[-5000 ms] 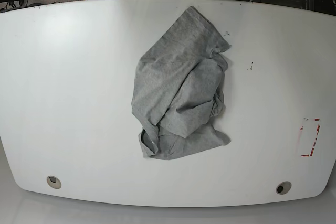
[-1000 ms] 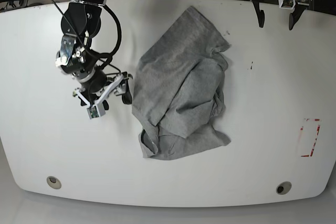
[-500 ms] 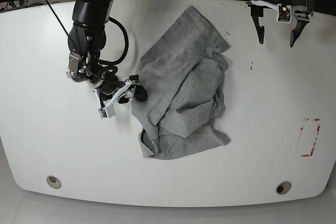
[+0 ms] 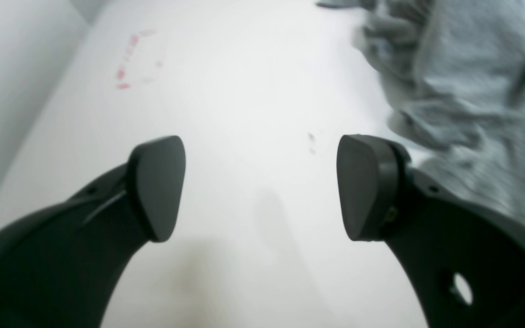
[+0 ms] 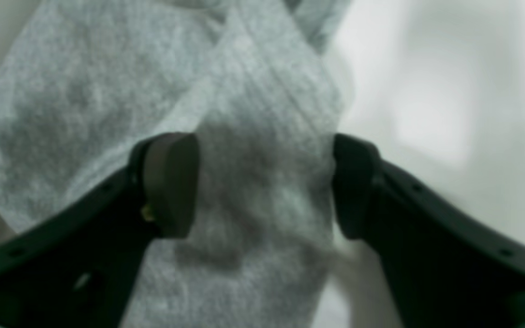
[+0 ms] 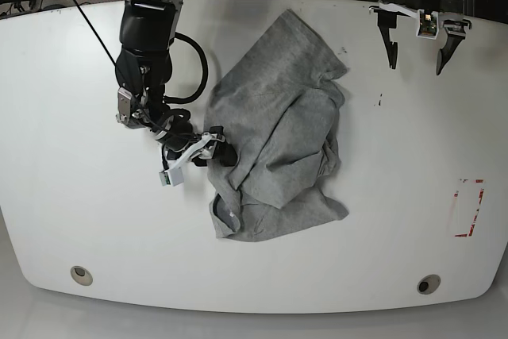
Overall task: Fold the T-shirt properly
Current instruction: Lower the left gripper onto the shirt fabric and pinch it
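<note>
The grey T-shirt (image 6: 274, 140) lies crumpled in a heap at the middle of the white table (image 6: 79, 196). My right gripper (image 6: 221, 147) is low at the heap's left edge. In the right wrist view it (image 5: 262, 182) is open, with a fold of the T-shirt (image 5: 253, 136) running between its two spread fingers. My left gripper (image 6: 415, 59) hangs open above the far right of the table, apart from the cloth. In the left wrist view it (image 4: 260, 182) has only bare table between its fingers, and the T-shirt (image 4: 472, 68) lies beyond its right finger.
A red marked rectangle (image 6: 468, 208) is on the table at the right, also faint in the left wrist view (image 4: 128, 59). Two round holes (image 6: 80, 275) (image 6: 429, 284) sit near the front edge. A small dark mark (image 6: 380, 101) lies right of the shirt.
My right gripper has slid right and slightly down, from beside the shirt onto its left edge, and now straddles the fabric. The left gripper has risen and moved out over the table.
</note>
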You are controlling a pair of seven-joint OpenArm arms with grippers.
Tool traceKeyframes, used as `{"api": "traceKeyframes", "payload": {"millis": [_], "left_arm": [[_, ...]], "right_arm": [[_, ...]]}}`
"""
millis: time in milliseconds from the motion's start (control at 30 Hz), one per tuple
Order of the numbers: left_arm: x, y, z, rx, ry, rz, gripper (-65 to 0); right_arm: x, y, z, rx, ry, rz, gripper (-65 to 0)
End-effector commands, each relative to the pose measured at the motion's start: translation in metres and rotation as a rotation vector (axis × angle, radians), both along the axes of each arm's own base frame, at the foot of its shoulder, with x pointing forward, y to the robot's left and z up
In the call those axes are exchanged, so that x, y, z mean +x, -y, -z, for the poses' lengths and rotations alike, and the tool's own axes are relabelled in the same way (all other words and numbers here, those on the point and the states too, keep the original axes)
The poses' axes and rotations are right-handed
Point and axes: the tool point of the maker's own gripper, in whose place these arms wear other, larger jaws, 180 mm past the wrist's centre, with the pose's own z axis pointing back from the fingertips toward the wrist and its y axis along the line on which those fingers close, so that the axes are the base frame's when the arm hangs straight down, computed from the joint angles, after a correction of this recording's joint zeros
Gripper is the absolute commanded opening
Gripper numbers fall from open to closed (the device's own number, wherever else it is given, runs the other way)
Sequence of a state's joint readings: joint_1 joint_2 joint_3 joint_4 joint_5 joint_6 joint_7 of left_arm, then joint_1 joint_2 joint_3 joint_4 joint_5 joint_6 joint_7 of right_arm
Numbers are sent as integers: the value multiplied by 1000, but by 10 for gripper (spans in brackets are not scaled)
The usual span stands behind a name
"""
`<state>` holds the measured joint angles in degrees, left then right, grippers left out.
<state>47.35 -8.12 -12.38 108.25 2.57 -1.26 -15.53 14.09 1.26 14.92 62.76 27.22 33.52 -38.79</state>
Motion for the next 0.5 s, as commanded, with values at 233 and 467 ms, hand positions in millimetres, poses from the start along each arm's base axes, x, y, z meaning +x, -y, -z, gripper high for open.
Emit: {"api": "traceKeyframes", "payload": {"millis": [233, 467], "left_arm": [[7, 0, -13, 7, 55, 10, -164], [23, 7, 1, -22, 33, 9, -162]], "right_arm": [[9, 8, -18, -44, 51, -10, -650], [-7, 37, -67, -211, 171, -48, -650]]}}
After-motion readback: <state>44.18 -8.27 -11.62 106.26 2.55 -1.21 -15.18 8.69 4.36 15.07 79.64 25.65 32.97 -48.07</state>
